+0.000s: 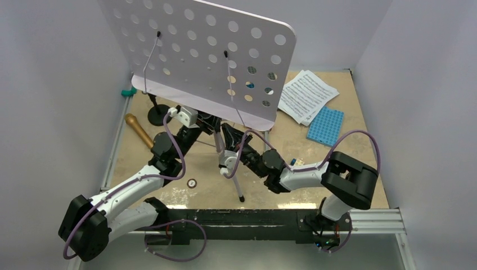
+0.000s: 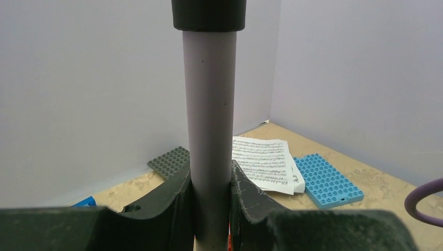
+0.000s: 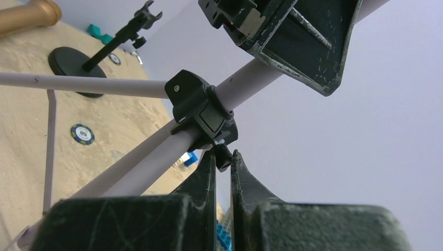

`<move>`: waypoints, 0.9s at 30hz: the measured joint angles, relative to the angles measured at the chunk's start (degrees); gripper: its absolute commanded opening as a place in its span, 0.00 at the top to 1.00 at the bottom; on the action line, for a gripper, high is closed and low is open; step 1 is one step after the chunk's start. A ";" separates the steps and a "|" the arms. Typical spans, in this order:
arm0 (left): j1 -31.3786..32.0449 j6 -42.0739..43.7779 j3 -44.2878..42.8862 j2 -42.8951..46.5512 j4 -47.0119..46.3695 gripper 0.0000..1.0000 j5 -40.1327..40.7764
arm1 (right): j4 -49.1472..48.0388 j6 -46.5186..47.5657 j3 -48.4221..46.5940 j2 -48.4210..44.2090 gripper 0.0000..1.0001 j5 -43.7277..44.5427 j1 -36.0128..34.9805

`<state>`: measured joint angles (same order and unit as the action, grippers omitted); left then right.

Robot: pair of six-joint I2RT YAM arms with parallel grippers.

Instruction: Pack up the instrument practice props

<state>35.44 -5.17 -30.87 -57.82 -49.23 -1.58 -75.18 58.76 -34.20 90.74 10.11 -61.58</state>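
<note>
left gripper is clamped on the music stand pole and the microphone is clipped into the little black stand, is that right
Not quite. The left gripper is clamped on the music stand pole, but the microphone is not in the little black stand: it lies flat on the table beside it. The top view shows this.

The left arm (image 1: 132, 188) and the right arm (image 1: 304, 177) are each made up of smooth white shells joined by boxy black joint housings. A lilac-purple cable (image 1: 363, 138) is looped along each arm in loose arcs. A small white housing is fitted at each wrist. The left gripper (image 2: 210, 183) and the right gripper (image 3: 223, 162) are each formed of 2 dark, wedge-shaped fingers (image 3: 205, 180), whose matte surfaces are marked by pale scratches and chipped edges.
</note>
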 measured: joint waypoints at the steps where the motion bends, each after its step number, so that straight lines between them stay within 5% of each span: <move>1: 0.07 -0.04 0.00 -0.04 -0.02 1.00 -0.04 | -0.09 0.39 0.07 -0.04 0.73 0.98 -0.37; 5: 0.33 0.02 0.00 -0.09 -0.09 1.00 0.15 | 3.58 -3.41 0.22 -2.71 0.25 7.56 -1.84; 6: 0.33 0.02 0.00 -0.09 -0.07 1.00 0.31 | 5.77 -5.35 0.20 -4.31 0.21 9.05 -1.88; 15: 0.20 0.02 -0.31 -0.33 -0.22 1.00 1.51 | 48.22 -42.16 -11.93 -19.96 0.16 12.72 -1.22; 20: -0.07 0.09 -0.79 -0.46 0.66 1.00 2.51 | 65.11 -63.58 -17.22 -19.54 0.16 -0.48 5.46; 27: -0.55 0.76 -0.94 -0.28 0.87 1.00 4.76 | 70.40 -81.29 -19.45 -18.29 0.14 -21.53 14.01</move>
<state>34.89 -4.40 -31.81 -58.11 -48.36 3.18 -4.78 -22.52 -53.65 72.44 -11.42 -47.57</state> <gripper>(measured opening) 0.283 0.853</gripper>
